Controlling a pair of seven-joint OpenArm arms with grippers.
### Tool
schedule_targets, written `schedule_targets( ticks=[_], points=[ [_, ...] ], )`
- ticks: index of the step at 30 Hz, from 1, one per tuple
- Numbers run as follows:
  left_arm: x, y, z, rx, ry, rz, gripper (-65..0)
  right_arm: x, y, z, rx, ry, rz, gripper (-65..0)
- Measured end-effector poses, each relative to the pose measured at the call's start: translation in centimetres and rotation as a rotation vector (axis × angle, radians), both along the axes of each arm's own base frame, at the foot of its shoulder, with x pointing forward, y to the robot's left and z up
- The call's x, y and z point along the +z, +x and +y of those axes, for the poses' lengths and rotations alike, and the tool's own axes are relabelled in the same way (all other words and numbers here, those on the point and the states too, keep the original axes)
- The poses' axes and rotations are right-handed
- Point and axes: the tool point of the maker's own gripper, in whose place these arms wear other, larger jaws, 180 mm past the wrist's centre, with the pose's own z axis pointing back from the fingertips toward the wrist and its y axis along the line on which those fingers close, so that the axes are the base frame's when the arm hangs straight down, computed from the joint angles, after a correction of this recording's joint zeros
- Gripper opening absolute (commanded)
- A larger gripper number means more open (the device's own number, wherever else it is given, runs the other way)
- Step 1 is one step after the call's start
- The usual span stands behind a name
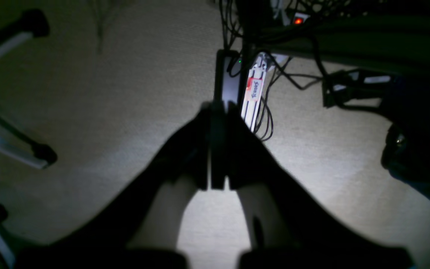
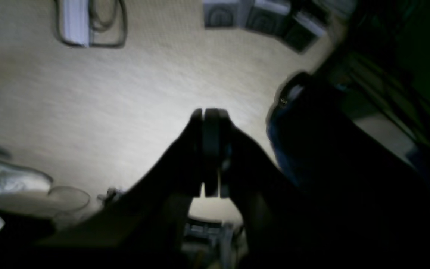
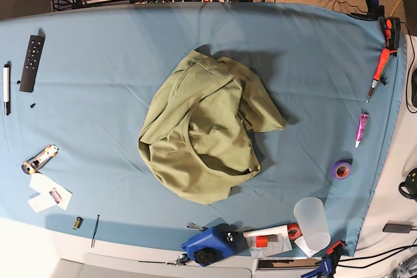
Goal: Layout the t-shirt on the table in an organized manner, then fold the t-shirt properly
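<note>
The olive-green t-shirt (image 3: 205, 135) lies crumpled in a heap at the middle of the light blue table (image 3: 98, 115), in the base view only. Neither arm shows in that view. Both wrist cameras look down at beige carpet, away from the table. My left gripper (image 1: 218, 108) hangs over the floor with its dark jaws pressed together and nothing between them. My right gripper (image 2: 209, 112) is likewise shut and empty above the carpet.
A remote (image 3: 32, 63) and a pen (image 3: 6, 89) lie at the table's left edge. A screwdriver (image 3: 378, 73), a purple marker (image 3: 361, 129), a tape roll (image 3: 341, 169) and a plastic cup (image 3: 311, 222) sit at the right. A blue tool (image 3: 208, 244) rests at the front edge. Cables (image 1: 267, 119) trail on the floor.
</note>
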Motion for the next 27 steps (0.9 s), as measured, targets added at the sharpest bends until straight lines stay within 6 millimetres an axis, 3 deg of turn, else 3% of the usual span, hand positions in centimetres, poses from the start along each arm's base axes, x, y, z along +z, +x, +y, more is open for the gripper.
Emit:
schedule_targets(
  ticks=[5, 10, 15, 21, 27],
  points=[
    [3.3, 1.9, -0.4, -0.055, 0.014, -0.079, -65.0, 3.4, 2.4, -1.1, -0.033, -0.017, -0.114, -65.0],
    [5.4, 3.5, -1.2, -0.13, 0.018, -0.055, -65.0, 7.4, 5.9, -2.4, -0.08, -0.043, -0.232, -65.0],
    [7.3, 5.0, -2.0, -0.21, 0.033, -0.001, -65.0, 11.3, 8.6, -2.2, -0.127, -0.036, -0.291, -65.0],
    [10.6, 7.9, -1.9, -0.228, 0.096, -0.022, -65.0, 15.1, 12.3, 0.2, -0.085, 0.021, -0.391, -65.0],
    [14.5, 10.3, -2.2, -0.238, 0.155, -0.049, -65.0, 18.2, 14.5, 2.4, -0.038, 0.053, -0.463, -65.0]
  ],
)
